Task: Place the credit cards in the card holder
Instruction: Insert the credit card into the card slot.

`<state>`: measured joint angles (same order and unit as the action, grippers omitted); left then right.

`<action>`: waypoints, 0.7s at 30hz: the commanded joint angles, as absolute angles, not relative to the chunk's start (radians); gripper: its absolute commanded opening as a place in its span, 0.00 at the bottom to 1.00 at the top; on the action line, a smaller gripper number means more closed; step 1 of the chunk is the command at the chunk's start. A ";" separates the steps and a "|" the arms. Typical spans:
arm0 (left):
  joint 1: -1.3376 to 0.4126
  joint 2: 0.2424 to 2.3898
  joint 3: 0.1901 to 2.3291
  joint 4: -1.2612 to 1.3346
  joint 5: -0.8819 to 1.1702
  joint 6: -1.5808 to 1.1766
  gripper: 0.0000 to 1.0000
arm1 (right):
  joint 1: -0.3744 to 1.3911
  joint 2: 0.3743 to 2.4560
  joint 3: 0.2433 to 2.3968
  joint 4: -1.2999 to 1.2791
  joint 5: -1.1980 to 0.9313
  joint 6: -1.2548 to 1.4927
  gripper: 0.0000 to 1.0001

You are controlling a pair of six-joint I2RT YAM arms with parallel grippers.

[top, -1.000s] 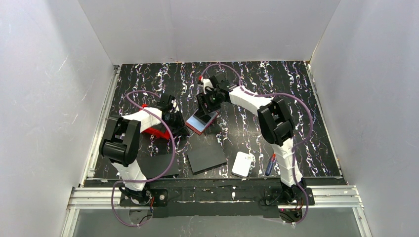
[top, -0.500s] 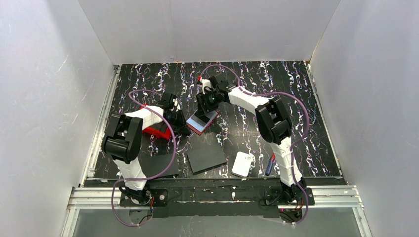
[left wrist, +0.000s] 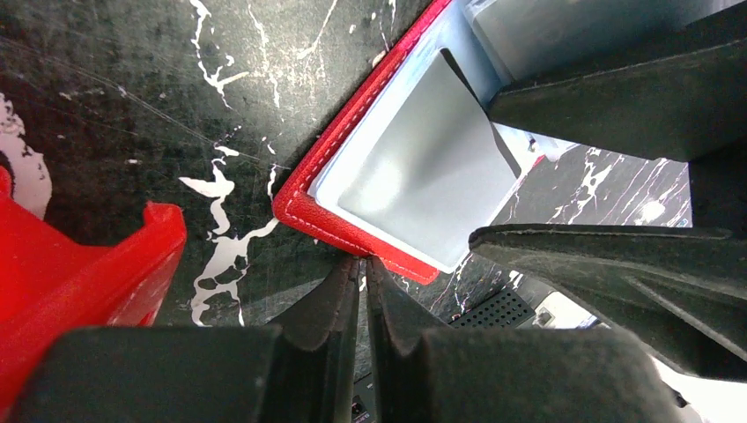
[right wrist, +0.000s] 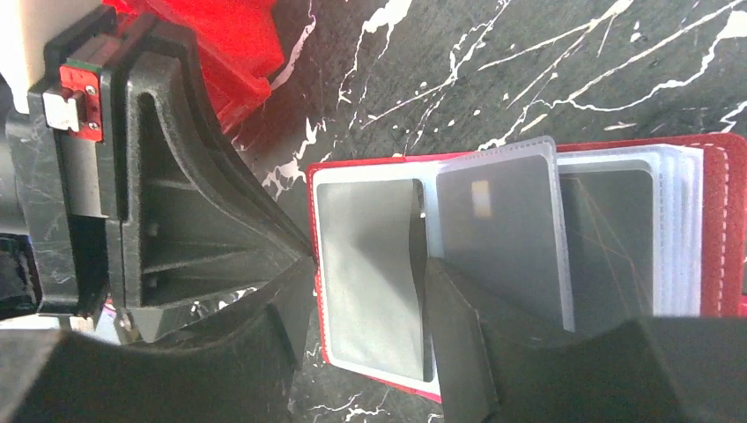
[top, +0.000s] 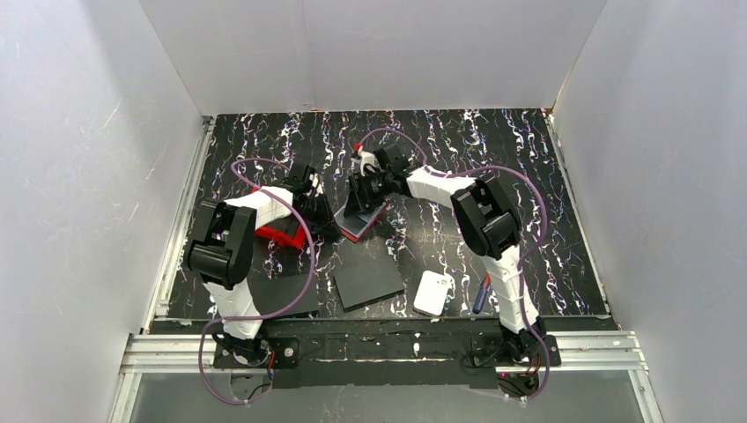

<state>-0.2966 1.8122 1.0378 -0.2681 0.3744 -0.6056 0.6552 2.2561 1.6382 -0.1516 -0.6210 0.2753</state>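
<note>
Top external, nearest the bases: a black sheet [top: 370, 282] lies flat, another [top: 286, 297] lies to its left, a white pad [top: 433, 293] sits to the right, and a blue and red object is just beside that. Up the marbled table [top: 528, 167] and here's the action. The card holder [right wrist: 715, 229] lies open mid-table, clear sleeves fanned, the red bin [top: 280, 233] just to its left. The left gripper [left wrist: 363, 269] is pinched tight with nothing between its fingers, tip down at the holder's edge nearest the bin. From the far side the right gripper [right wrist: 366, 282] reaches in, fingers parted, one each side of a grey credit card [right wrist: 361, 220] at the holder's end pocket. Pinching it or only flanking it? Can't tell. One sleeve [right wrist: 553, 163] stands lifted beside the finger, a second card [right wrist: 498, 251] showing through it.
</note>
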 commanded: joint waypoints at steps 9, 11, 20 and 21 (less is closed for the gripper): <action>-0.301 1.741 1.029 -0.319 0.375 -0.558 0.16 | 0.658 2.082 1.764 -0.487 -0.388 0.140 0.75; -0.301 1.716 1.030 -0.335 0.392 -0.545 0.20 | 0.652 2.031 1.717 -0.476 -0.330 0.116 0.81; -0.298 1.514 1.084 -0.508 0.431 -0.487 0.30 | 0.700 1.702 1.169 0.152 -0.281 -0.130 0.93; -0.296 1.474 1.100 -0.547 0.424 -0.479 0.33 | 0.703 1.704 1.164 0.164 -0.283 -0.133 0.93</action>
